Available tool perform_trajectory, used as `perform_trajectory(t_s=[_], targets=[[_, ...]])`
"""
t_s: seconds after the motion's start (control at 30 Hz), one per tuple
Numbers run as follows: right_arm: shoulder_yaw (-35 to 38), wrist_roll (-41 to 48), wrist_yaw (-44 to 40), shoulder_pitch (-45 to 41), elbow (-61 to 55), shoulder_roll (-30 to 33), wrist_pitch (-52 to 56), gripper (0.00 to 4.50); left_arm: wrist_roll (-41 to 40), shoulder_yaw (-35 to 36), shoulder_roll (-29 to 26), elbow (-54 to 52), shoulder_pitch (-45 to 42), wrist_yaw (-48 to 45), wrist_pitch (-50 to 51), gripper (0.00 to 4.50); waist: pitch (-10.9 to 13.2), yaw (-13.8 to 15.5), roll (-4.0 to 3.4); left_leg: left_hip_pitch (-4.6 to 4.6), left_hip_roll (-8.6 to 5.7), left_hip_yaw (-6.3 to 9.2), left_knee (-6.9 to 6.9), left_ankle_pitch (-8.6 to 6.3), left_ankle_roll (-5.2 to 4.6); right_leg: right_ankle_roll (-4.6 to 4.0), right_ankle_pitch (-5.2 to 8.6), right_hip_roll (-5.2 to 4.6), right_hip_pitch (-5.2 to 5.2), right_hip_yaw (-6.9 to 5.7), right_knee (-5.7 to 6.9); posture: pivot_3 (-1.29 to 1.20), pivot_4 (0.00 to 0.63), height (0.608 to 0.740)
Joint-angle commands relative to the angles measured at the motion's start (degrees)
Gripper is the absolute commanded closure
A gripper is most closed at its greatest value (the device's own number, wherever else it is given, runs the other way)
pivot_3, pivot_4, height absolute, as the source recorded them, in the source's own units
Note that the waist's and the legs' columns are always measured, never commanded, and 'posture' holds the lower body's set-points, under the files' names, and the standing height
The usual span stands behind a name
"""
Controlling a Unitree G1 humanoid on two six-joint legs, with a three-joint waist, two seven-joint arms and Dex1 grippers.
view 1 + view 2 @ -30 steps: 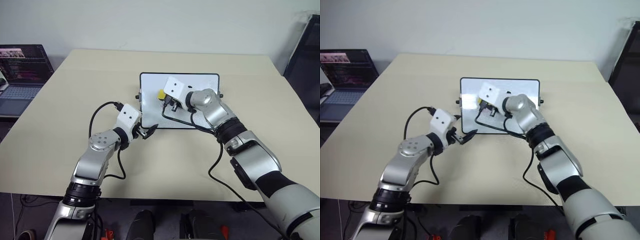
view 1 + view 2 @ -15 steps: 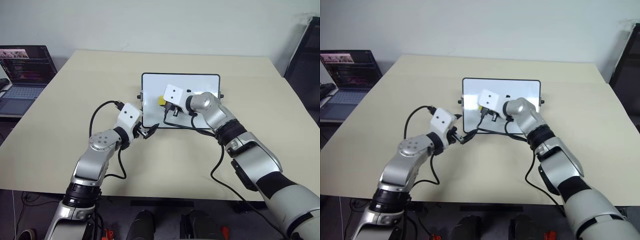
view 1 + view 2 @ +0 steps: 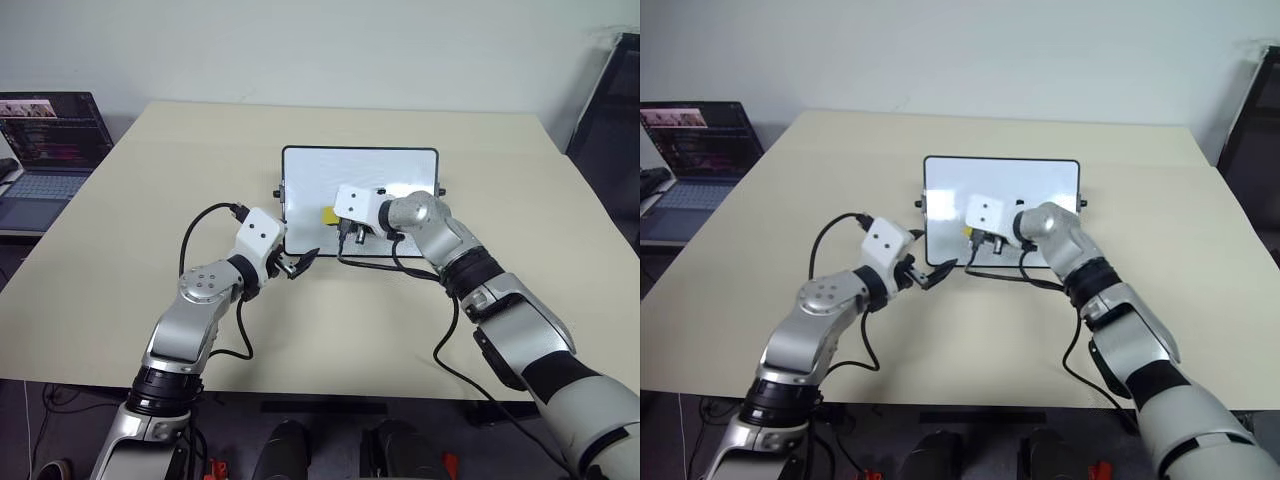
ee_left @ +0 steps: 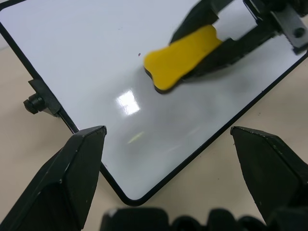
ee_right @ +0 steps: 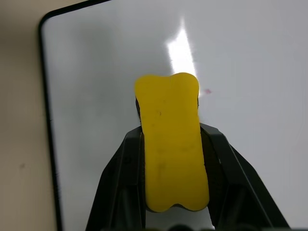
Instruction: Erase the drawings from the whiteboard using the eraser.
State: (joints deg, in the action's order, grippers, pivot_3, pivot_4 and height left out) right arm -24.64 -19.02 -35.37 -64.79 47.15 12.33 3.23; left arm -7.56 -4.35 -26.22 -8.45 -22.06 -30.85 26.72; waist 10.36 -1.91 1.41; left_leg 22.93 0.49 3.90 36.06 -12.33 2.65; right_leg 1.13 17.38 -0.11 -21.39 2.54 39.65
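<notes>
The whiteboard (image 3: 400, 170) stands tilted on the beige table, black-framed and glossy. My right gripper (image 3: 333, 220) is shut on the yellow eraser (image 3: 327, 215), whose face rests on the board's left half (image 5: 171, 144). A tiny dark speck (image 5: 208, 90) sits on the board beside the eraser; I cannot make out other drawings. My left gripper (image 3: 300, 262) stands open at the board's near left corner, its fingers (image 4: 82, 163) on either side of that corner (image 4: 130, 197) with nothing held.
An open laptop (image 3: 45, 140) stands on a lower surface off the table's left side. A dark upright object (image 3: 610, 100) is at the far right. Black cables loop from both wrists over the table (image 3: 140, 190) near the board.
My right gripper has rolled at the wrist and drawn the eraser a little nearer to me across the board. The left arm has stayed put.
</notes>
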Motion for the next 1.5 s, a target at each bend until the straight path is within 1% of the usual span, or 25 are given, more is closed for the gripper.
perform_trajectory(t_s=[0.03, 0.17, 0.23, 0.47, 0.57, 0.8, 0.87, 1.03, 1.2, 1.3, 1.43, 1.5], targets=[[2.36, -0.50, 4.52, -2.59, 2.07, 0.02, -0.92, 3.35, 0.21, 0.08, 0.14, -0.78, -0.15, -0.20, -1.38, 0.00, 0.00, 0.04, 0.00, 0.00, 0.00, 0.01, 0.00, 0.00, 0.00, 0.00, 0.00, 0.00, 0.00, -0.01, 0.00, 0.00, 0.150, 0.740], [1.68, -0.52, 3.06, -2.20, 2.47, -0.50, -0.85, 3.35, 0.20, 0.01, 0.25, -1.52, 0.03, -0.06, -0.87, 0.00, 0.00, -0.03, 0.00, 0.02, 0.00, -0.01, -0.05, 0.00, 0.00, -0.01, 0.01, 0.00, -0.02, 0.01, -0.05, 0.00, 0.150, 0.740], [0.70, -0.77, 0.18, -1.14, 1.68, -0.03, 0.10, 3.35, 0.16, -0.02, 0.28, -2.00, 0.18, 0.02, -0.55, 0.00, 0.00, -0.04, 0.00, 0.02, 0.01, -0.02, -0.07, 0.00, 0.00, -0.01, 0.01, 0.00, -0.03, 0.01, -0.07, 0.00, 0.150, 0.740], [-2.11, -2.67, -8.06, 2.81, -3.29, 3.95, 2.38, 3.35, -0.04, -0.10, 0.31, -2.78, 0.11, 0.13, 0.28, 0.00, 0.00, 0.04, 0.00, 0.01, 0.00, 0.00, -0.05, 0.00, 0.00, -0.01, 0.01, 0.00, 0.01, -0.01, -0.07, 0.00, 0.150, 0.740], [-2.28, -2.69, -9.05, 3.52, -4.97, 4.49, 3.27, 3.35, -0.02, -0.33, 0.45, -2.79, -0.14, 0.12, 0.44, 0.00, 0.00, 0.04, 0.00, 0.00, 0.00, 0.02, -0.03, 0.00, 0.00, -0.01, 0.01, 0.00, 0.04, -0.02, -0.07, 0.00, 0.150, 0.740], [0.90, -2.63, -0.21, 0.80, -2.89, 3.37, 1.65, 3.36, 0.00, -0.72, 0.68, -2.82, -0.67, -0.10, 0.81, 0.00, 0.00, 0.01, 0.00, -0.01, 0.01, 0.01, -0.02, 0.01, 0.01, -0.01, 0.01, 0.00, 0.03, -0.01, -0.03, 0.00, 0.150, 0.740], [0.74, -2.25, -0.69, 0.93, -3.12, 3.37, 1.49, 3.36, -0.04, -0.70, 0.57, -2.83, -0.65, -0.21, 0.85, 0.00, 0.00, 0.03, 0.00, -0.01, 0.01, 0.02, -0.01, 0.04, 0.03, -0.01, 0.01, 0.00, 0.03, -0.02, -0.02, 0.00, 0.150, 0.740], [-1.88, -2.39, -5.47, 4.00, -6.78, 2.90, 1.17, 3.36, -0.03, -0.83, 0.57, -3.20, -0.57, -0.27, 1.15, 0.00, 0.00, 0.00, 0.00, -0.01, 0.01, 0.02, -0.04, 0.04, 0.02, -0.01, 0.01, 0.01, 0.01, -0.02, -0.04, 0.00, 0.150, 0.740], [-4.78, -5.63, -7.07, 5.54, -8.08, 4.18, 0.02, 3.36, -0.10, -0.78, 0.41, -3.41, -0.58, -0.45, 1.32, 0.00, 0.00, 0.00, -0.01, 0.01, 0.01, 0.01, -0.09, 0.04, 0.03, -0.01, 0.01, 0.01, 0.00, -0.01, -0.09, 0.00, 0.150, 0.740], [-4.99, -6.24, -6.89, 5.81, -8.83, 4.10, -0.54, 3.36, -0.15, -0.66, 0.10, -3.57, -0.43, -0.75, 1.34, 0.00, 0.00, 0.00, -0.01, 0.00, 0.01, 0.01, -0.08, 0.04, 0.03, -0.01, 0.01, 0.01, 0.01, -0.01, -0.09, 0.00, 0.150, 0.740], [-2.21, -6.51, 2.77, 2.38, -5.98, 1.27, -3.14, 3.36, -0.01, -0.64, 0.09, -3.48, -0.49, -0.89, 1.34, 0.00, 0.01, -0.16, -0.02, -0.01, 0.03, 0.01, -0.06, 0.04, 0.03, -0.01, 0.01, 0.02, 0.01, -0.02, -0.08, 0.00, 0.150, 0.740], [-1.27, -6.50, 5.96, 0.96, -4.53, 0.31, -3.95, 3.36, 0.07, -0.69, 0.07, -3.34, -0.48, -1.03, 1.21, 0.00, 0.03, -0.39, -0.02, -0.01, 0.06, -0.02, -0.07, 0.05, 0.03, -0.02, 0.01, 0.04, -0.03, 0.01, -0.04, 0.00, 0.150, 0.740]])
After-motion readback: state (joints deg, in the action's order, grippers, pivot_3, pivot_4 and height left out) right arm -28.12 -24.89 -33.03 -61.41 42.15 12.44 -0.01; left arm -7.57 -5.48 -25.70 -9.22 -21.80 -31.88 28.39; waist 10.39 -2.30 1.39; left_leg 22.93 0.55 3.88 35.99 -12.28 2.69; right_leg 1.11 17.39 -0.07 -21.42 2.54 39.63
